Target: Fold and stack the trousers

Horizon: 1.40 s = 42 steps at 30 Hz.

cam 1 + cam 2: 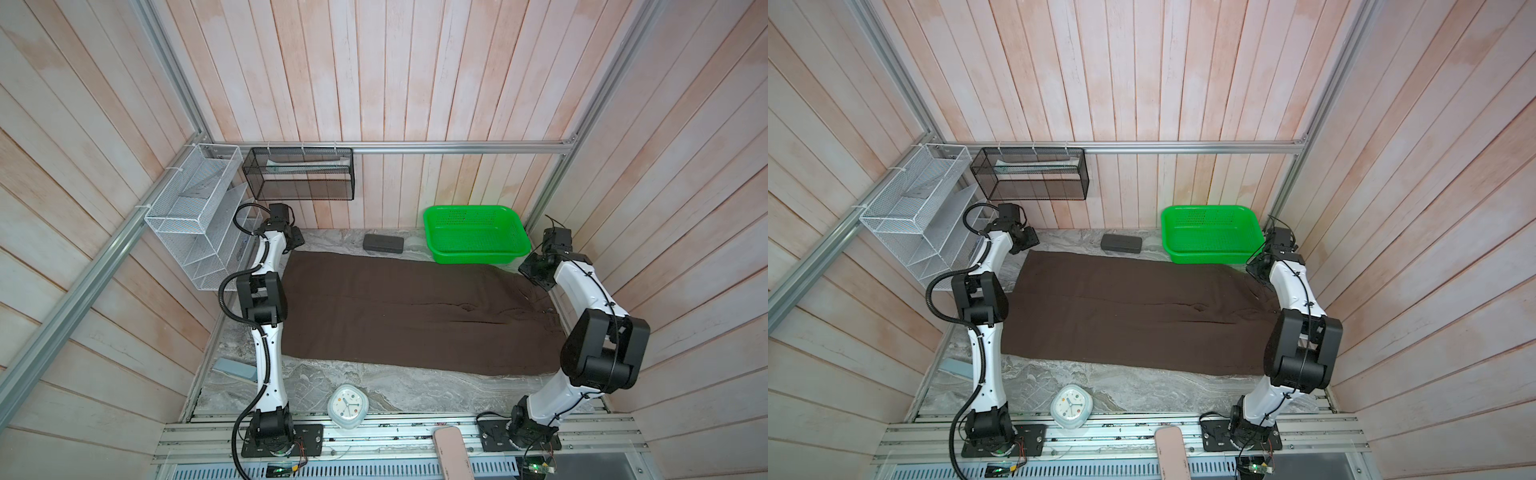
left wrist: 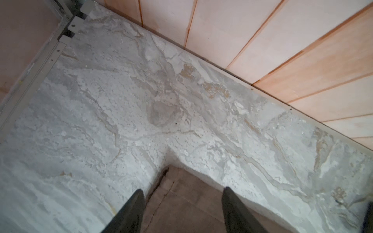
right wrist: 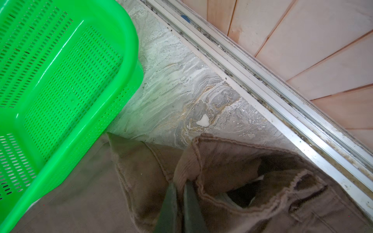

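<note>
A pink pad [image 1: 452, 451] sits at the front rail near a white clock [image 1: 347, 405]. The brown trousers [image 1: 415, 316] lie flat across the table [image 1: 415, 390], waist rightward, where the right gripper [image 3: 180, 184] pinches the waistband. The left gripper [image 2: 183, 189] hangs, fingers apart, over a hem corner. Behind are a green basket [image 1: 478, 257] and a grey case [image 1: 383, 242].

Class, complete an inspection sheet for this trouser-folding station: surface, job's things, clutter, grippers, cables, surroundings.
Surface: marbled table, largely under cloth.
Job's things: trousers spread flat, unfolded, legs side by side.
Clutter: green basket, dark case, clock.
Grippers: left gripper open above a trouser corner; right gripper shut on the waistband.
Cables: black hose looping at the table's left side.
Surroundings: plank walls; white rack and black rack hung on the frame.
</note>
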Each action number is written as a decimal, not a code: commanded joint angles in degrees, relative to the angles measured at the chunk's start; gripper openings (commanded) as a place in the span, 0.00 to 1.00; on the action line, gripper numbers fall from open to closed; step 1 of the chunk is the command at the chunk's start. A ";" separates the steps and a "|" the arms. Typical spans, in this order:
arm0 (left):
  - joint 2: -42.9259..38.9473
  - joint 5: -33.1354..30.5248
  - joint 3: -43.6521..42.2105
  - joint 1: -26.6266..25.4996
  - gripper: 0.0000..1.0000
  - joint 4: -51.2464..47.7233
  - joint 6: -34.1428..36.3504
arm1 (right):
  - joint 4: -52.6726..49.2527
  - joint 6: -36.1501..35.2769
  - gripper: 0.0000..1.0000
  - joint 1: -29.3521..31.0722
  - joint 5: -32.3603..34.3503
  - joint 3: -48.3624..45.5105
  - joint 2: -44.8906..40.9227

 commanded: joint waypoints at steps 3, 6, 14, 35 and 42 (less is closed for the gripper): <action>6.19 0.03 3.99 0.18 0.64 -4.92 1.01 | 0.23 -1.19 0.00 0.66 0.88 -1.03 -1.93; 6.45 -0.37 2.03 0.31 0.64 -4.40 1.44 | 0.49 -1.19 0.00 0.71 0.74 -1.31 -2.35; 8.34 0.73 1.47 0.48 0.55 -7.19 2.00 | 0.68 -1.11 0.00 0.73 0.65 -1.46 -3.19; -21.32 0.66 -20.04 -0.09 0.00 8.16 4.35 | 4.25 -0.93 0.00 -0.14 -1.81 0.23 -4.06; -39.58 1.11 -35.75 3.71 0.00 17.12 3.71 | 12.73 -4.78 0.00 -2.72 -6.35 0.56 -4.54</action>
